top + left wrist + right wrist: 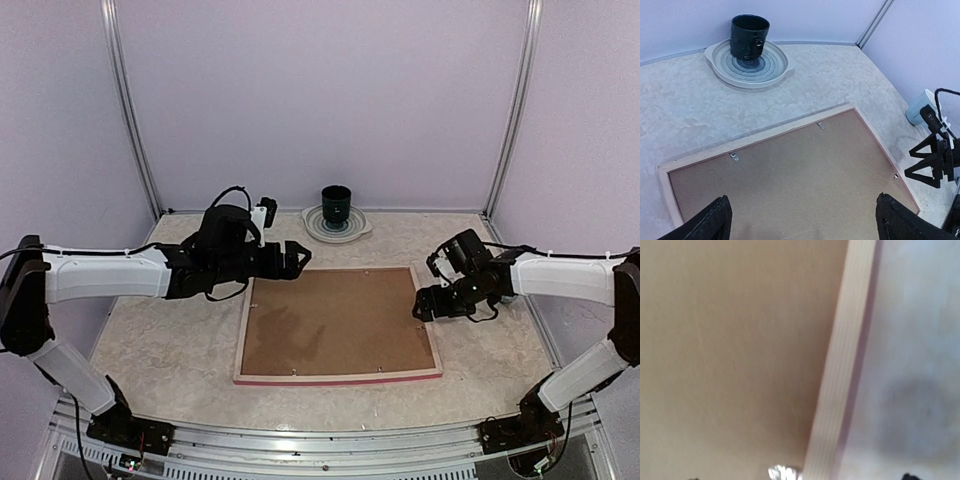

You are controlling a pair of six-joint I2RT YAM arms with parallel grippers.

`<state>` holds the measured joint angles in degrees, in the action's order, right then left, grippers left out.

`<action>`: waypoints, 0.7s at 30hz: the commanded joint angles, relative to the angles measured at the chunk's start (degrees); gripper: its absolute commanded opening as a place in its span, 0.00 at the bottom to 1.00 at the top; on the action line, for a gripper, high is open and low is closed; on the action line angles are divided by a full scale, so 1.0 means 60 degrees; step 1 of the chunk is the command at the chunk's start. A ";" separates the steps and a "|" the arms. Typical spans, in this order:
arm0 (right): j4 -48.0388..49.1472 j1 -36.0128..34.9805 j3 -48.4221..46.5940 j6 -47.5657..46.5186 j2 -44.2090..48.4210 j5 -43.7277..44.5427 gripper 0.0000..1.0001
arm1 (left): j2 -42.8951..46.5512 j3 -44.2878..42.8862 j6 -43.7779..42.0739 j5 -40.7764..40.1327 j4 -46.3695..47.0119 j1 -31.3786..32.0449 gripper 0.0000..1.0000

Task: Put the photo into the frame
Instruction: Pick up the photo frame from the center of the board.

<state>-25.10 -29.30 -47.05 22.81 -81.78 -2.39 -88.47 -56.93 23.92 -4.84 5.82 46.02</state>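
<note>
Photo not visible, presumably beneath plain brown backing board (335,320) in face-down pale-wood rectangular frame (338,376). Left gripper (303,258), right gripper (420,306) released, empty. Risk: loose metal clips (734,156), backing lifting, photo slipping.

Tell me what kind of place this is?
Probably a robot test booth: plain lilac walls with metal corner posts, and two robot arms bolted to a marbled table.

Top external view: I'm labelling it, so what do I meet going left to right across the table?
left pincer → dark cup → right pincer. The frame spans all three, so it is left out.
</note>
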 commanded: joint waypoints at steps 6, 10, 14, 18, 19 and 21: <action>0.0543 -0.0024 0.1518 0.1031 0.0886 -0.0551 0.80 | 0.1305 0.0984 -0.1504 -0.1993 0.0492 0.1111 0.99; 0.0886 -0.0032 0.2071 0.1238 0.1008 -0.0926 0.71 | 0.1823 0.1719 -0.1899 -0.2228 0.1169 0.1538 0.99; 0.1060 -0.0031 0.2391 0.1311 0.1060 -0.1019 0.63 | 0.2167 0.2032 -0.2502 -0.2470 0.1151 0.2202 0.99; 0.1155 -0.0039 0.2463 0.1310 0.1088 -0.1044 0.59 | 0.2181 0.2180 -0.2580 -0.2695 0.0933 0.2660 0.99; 0.1214 -0.0039 0.2465 0.1324 0.1070 -0.1091 0.57 | 0.2144 0.2191 -0.2550 -0.2689 0.0895 0.2714 0.99; 0.1305 -0.0053 0.2466 0.1329 0.1015 -0.1165 0.54 | 0.2031 0.2204 -0.2574 -0.2647 0.0796 0.2862 0.99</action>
<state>-19.40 -29.30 -32.97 30.00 -76.25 -8.14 -76.34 -44.53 10.26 -19.05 10.68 61.76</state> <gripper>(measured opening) 0.565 0.989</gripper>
